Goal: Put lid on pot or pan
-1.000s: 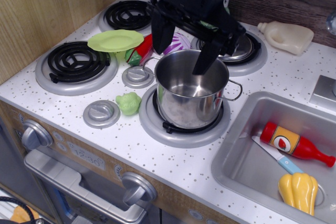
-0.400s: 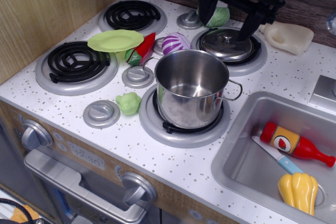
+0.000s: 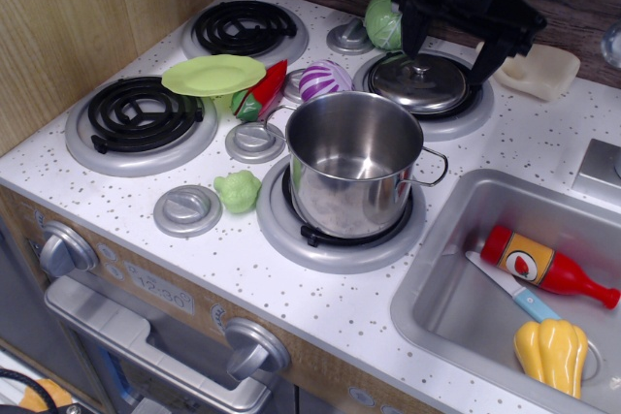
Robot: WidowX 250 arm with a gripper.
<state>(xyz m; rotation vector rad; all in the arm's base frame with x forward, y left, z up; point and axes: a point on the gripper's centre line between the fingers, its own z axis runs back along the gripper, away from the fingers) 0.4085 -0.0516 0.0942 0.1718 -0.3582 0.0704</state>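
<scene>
The shiny steel pot (image 3: 354,162) stands open and empty on the front right burner, one wire handle showing on its right side. The domed silver lid (image 3: 419,83) lies on the back right burner behind the pot. My black gripper (image 3: 458,48) is open just above the lid, one finger at the lid's centre knob and the other at its right edge. It holds nothing.
A lime-green plate (image 3: 213,75), a purple ball (image 3: 325,79) and a red-green vegetable (image 3: 260,94) sit left of the pot. A green cabbage (image 3: 382,21) and a white jug (image 3: 537,70) flank the lid. A sink (image 3: 437,288) at right holds a red bottle (image 3: 543,266).
My gripper has moved from over the pot back and to the right, and now sits lower, over the lid on the back right burner. The lid and pot have not moved.
</scene>
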